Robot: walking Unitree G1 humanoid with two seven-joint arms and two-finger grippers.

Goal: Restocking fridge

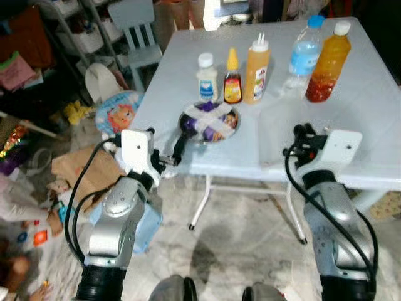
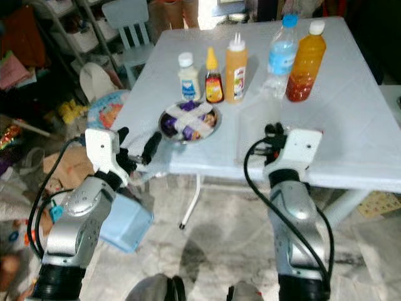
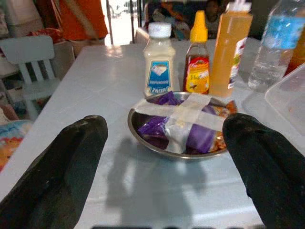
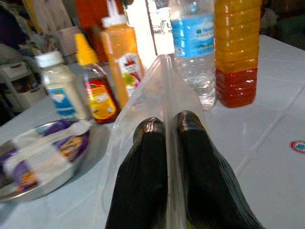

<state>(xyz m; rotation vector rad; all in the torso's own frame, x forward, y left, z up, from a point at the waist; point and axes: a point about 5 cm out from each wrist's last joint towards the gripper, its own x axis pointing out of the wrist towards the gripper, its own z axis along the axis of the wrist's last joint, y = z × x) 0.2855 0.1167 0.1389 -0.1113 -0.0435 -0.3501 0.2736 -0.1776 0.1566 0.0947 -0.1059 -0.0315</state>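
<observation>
Right gripper (image 4: 167, 131), fingers pressed together on the near wall of a clear plastic container (image 1: 279, 128) that is held above the pale blue bench (image 1: 376, 119); the right arm is raised, wrist level with the bench's front edge. The container is transparent, nearly colourless and shallow, held over the bench's near side just right of a metal bowl (image 1: 208, 122).

Left gripper (image 1: 177, 146), fingers spread wide apart, held just off the bench's front-left edge and aimed at the bowl; the left arm is bent up with the forearm rising from below. The bowl holds purple packets under two crossed strips of pale tape.

Behind the bowl and container stands a row of five bottles: one white mayonnaise bottle (image 1: 207, 76), one small dark syrup bottle with a yellow cap (image 1: 232, 78), one tall orange sauce bottle with a white nozzle (image 1: 257, 69), one clear water bottle with a blue label (image 1: 305, 53), and one orange juice bottle (image 1: 328, 61) with darker red liquid at its base.

One small white chair (image 1: 136, 28) stands beyond the bench's far-left corner, beside cluttered shelves.
</observation>
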